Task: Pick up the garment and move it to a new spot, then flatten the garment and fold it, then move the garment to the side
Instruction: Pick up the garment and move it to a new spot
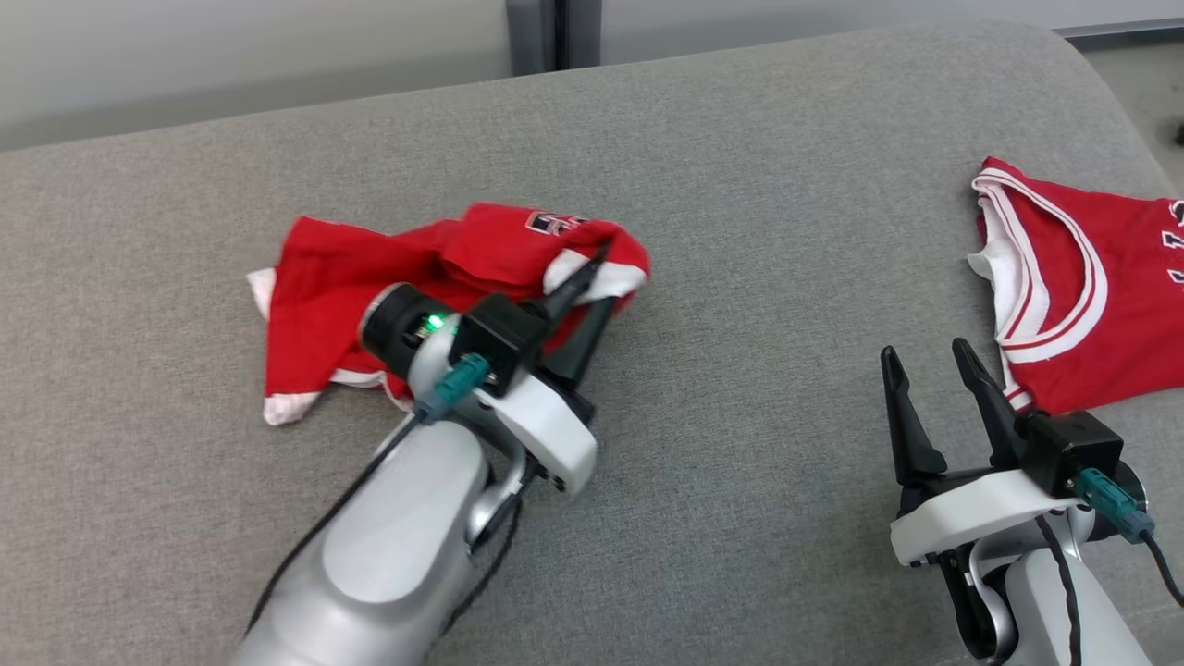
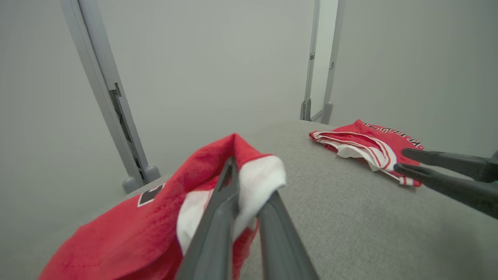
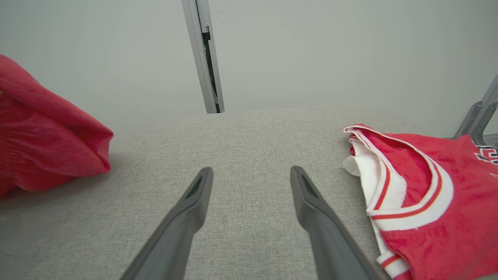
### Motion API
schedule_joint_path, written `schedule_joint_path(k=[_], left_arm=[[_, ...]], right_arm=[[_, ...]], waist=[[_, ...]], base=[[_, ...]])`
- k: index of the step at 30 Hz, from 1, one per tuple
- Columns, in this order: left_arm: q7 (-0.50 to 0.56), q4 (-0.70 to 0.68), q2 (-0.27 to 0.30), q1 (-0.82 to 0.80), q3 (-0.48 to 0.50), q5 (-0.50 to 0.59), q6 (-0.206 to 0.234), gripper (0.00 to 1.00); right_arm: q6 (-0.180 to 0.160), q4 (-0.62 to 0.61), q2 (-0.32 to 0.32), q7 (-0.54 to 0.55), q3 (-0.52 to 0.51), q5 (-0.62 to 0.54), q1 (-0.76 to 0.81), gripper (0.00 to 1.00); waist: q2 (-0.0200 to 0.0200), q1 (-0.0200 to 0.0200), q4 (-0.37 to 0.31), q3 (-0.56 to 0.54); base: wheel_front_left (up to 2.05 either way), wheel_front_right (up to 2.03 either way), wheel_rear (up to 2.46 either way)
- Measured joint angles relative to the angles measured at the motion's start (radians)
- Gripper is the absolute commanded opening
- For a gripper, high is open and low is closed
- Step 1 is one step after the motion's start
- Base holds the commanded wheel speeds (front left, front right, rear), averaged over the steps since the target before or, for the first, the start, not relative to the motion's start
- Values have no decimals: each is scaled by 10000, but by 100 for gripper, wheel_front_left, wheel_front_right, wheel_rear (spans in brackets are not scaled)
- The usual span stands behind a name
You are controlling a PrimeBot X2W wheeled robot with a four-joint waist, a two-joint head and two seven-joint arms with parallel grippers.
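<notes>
**Hem gripped, release due next**

Pick-up step, I'd say: left claw (image 1: 599, 282) was clamped on the white hem of the crumpled red garment (image 1: 351, 268), left-centre of the grey cushion (image 1: 740, 185). Meanwhile the right claw (image 1: 925, 353) sat wide and empty by a second jersey (image 1: 1091, 277) at the right edge. Next: release the hem onto the cushion.

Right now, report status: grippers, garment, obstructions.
Left gripper shut on crumpled red garment, at white hem. Right gripper open, empty, over grey cushion. Second red jersey lies beside right gripper, apart from garment.

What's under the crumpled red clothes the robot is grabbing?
The crumpled red garment lies on the gray cushion, the left hand pinching its white edge. Anything beneath its folds is hidden.
</notes>
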Motion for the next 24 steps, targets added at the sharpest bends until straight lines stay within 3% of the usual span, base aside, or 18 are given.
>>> schedule_joint_path(k=[3, 4, 5, 6, 11, 24], left_arm=[[0, -244, -10, 75, -765, -531, 320, 0], [0, -265, -8, 131, -905, -644, 477, 37], [0, -261, -6, 182, -995, -734, 619, 93], [0, -203, -8, 215, -1060, -828, 742, 100], [0, 142, -2, 689, -380, -865, 1271, 100], [0, -508, 259, 3618, 3076, -393, 1653, 100]], right_arm=[[0, 25, 2, 0, 36, 35, 12, 100], [0, 33, 2, 0, 46, 59, 12, 100], [0, 38, 2, 0, 56, 88, 10, 100], [0, 46, 2, 0, 61, 104, 7, 100], [0, 92, 4, 0, 36, 138, 9, 100], [0, 311, 6, 0, -67, 98, 460, 100]], waist=[[0, 0, -81, -13], [0, 0, -97, -13], [0, 0, -101, -11], [0, 0, -96, -16], [0, 0, 68, -166], [0, 0, 831, -1072]], base=[[0, 0, 0], [0, 0, 0], [0, 0, 0], [0, 0, 0], [0, 0, 0], [0, 0, 0]])
